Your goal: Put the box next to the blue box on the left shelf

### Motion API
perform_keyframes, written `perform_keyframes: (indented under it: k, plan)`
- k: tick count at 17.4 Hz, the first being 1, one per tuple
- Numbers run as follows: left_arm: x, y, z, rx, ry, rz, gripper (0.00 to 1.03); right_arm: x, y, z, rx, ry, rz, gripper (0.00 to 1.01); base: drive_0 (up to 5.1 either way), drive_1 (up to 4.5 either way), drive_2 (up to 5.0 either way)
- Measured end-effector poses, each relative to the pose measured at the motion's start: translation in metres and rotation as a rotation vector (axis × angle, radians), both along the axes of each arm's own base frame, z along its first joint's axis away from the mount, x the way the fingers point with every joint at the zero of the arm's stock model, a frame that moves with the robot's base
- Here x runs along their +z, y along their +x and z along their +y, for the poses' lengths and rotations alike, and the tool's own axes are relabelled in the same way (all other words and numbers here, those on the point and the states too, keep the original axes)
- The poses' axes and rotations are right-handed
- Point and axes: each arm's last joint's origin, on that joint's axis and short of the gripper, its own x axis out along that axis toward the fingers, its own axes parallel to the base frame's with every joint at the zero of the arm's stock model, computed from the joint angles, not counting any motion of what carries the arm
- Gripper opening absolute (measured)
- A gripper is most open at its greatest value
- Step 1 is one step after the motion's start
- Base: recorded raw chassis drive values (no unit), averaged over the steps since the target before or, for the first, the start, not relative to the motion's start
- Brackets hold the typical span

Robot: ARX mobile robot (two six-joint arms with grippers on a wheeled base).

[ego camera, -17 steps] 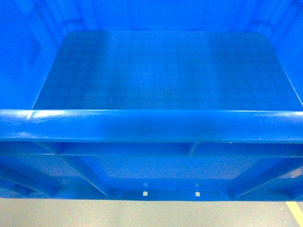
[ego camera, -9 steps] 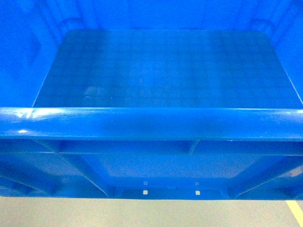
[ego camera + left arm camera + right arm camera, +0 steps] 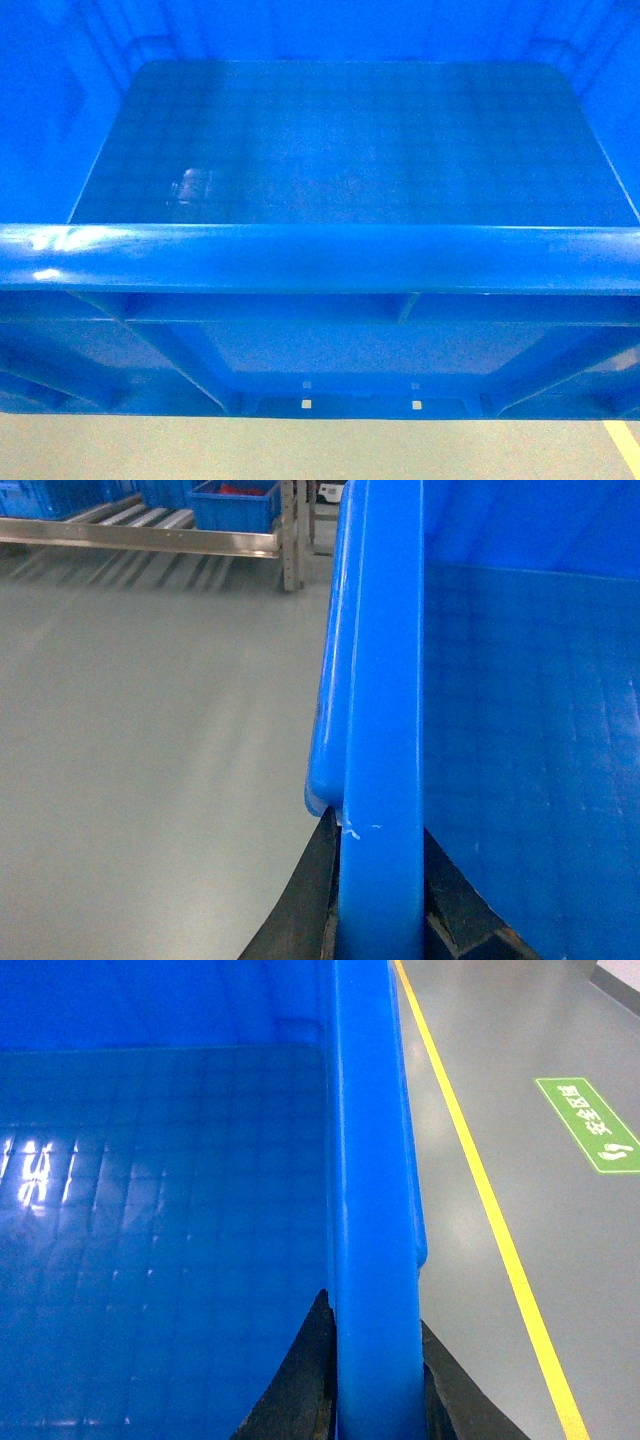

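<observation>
A: Grippers? What's changed?
B: Left gripper (image 3: pixel 380 920) and right gripper (image 3: pixel 375 1380) each clamp a side rim of the one blue crate (image 3: pixel 330 160), carried above the grey floor (image 3: pixel 140 730). Vs 1 s ago: rim slightly higher in head view, new glint on its floor.
A: Orientation?
B: Open top up, long axis left-right. Another blue bin (image 3: pixel 235 505) sits on a shelf rack (image 3: pixel 150 535) far off.

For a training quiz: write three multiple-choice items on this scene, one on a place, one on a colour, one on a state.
1. Where is the shelf in the left wrist view?
A. top left
B. bottom right
C. under the box

2. What colour is the floor line?
A. red
B. yellow
C. white

3. What does the box hold?
A. bottles
B. cartons
C. nothing visible

Key: 1 A, the shelf stands beyond the bare floor; 2 B, a yellow stripe beside the box rim; 3 C, only the grid floor shows.
</observation>
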Motion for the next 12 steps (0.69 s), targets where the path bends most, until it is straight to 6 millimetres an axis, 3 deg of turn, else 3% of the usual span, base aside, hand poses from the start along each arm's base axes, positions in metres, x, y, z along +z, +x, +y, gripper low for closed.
perform_keyframes:
  k: [12]
  plan:
    - [-0.0002, -0.0001, 0.0, 0.0, 0.001, 0.002, 0.09, 0.0, 0.0, 0.0, 0.0, 0.0, 0.0, 0.1, 0.0, 4.1, -4.1]
